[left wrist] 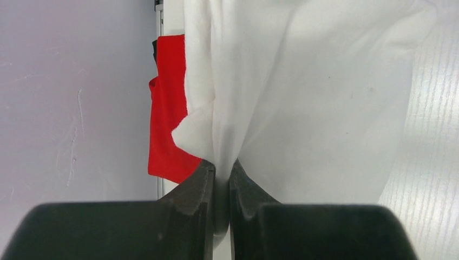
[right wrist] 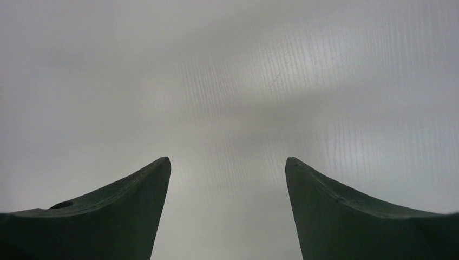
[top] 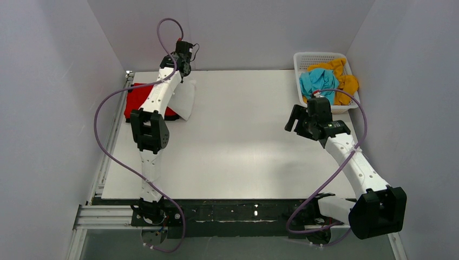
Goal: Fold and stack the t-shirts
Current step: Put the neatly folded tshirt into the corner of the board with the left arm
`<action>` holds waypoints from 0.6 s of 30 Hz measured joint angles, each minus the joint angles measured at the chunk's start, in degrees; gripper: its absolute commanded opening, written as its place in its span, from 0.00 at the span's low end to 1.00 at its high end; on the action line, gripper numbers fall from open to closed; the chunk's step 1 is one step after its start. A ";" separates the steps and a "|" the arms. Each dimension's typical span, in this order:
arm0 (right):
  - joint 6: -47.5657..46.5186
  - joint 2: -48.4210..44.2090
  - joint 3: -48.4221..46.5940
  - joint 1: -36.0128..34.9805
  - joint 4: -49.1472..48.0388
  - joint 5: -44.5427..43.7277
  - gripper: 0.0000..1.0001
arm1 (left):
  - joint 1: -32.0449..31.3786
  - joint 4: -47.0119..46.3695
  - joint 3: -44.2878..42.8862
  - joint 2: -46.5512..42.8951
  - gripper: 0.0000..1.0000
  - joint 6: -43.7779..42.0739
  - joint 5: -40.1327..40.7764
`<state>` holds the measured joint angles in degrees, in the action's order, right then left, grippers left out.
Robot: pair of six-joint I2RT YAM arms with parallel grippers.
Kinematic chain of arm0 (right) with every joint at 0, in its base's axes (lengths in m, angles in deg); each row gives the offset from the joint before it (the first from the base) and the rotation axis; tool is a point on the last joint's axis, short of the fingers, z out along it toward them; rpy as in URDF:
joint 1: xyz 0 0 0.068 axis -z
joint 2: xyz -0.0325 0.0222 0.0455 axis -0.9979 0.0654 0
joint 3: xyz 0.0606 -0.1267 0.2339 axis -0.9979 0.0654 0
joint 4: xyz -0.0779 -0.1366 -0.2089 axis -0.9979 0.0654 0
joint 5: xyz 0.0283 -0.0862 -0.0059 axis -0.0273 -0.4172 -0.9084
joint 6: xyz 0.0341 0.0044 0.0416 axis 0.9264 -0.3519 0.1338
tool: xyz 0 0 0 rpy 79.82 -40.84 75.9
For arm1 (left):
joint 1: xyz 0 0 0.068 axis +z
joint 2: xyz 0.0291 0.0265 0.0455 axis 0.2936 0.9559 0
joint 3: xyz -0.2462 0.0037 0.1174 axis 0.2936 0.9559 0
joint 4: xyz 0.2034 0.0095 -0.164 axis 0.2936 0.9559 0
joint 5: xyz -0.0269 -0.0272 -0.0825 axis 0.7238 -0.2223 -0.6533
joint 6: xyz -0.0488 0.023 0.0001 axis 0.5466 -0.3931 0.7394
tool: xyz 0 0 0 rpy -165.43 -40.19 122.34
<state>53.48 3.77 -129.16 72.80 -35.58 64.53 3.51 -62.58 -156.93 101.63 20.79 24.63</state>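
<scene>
Plainly, the left gripper (left wrist: 222, 167) is clenched on a gathered fold of the white t-shirt (left wrist: 303, 97), its dark jaws pressed together with only cloth between them. Only the left wrist view shows this pinch. From the top camera the fingertips are hidden under the wrist, and the white t-shirt (top: 187, 100) is seen only as a pale flap running out toward 5 o'clock from the arm.

In the wrist view the soft, matte white fabric rises from the jaws toward 12 o'clock in loose vertical creases. At 10 o'clock of the pinch lies the red t-shirt (left wrist: 169, 124), flat and smooth-edged, partly under the white one. The top view places the red t-shirt (top: 139, 97) at the 10 o'clock corner of the table (top: 238, 141).

The right gripper (right wrist: 227, 160) is released, its two curved dark jaws spread wide over the finely ribbed, pale table (right wrist: 233, 81). The top view shows the right gripper (top: 295, 118) just at 7 o'clock of the white lattice basket (top: 303, 57). The basket sits at the table's 1 o'clock corner and holds the crumpled teal-blue t-shirt (top: 318, 81) and mustard-orange t-shirt (top: 346, 84).
</scene>
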 measured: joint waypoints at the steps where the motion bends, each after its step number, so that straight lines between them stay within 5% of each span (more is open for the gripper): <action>1: 0.02 0.11 -0.09 0.00 0.00 0.15 0.85 | -0.02 0.11 -0.28 -0.13 0.00 -0.13 -0.13; 18: 1.11 1.16 -0.98 0.00 -0.13 1.62 0.83 | 2.78 3.19 -3.21 -9.55 0.00 2.08 -4.28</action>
<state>54.60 4.93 -130.14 72.80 -35.71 66.15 6.29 -59.38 -160.14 92.07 22.87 20.34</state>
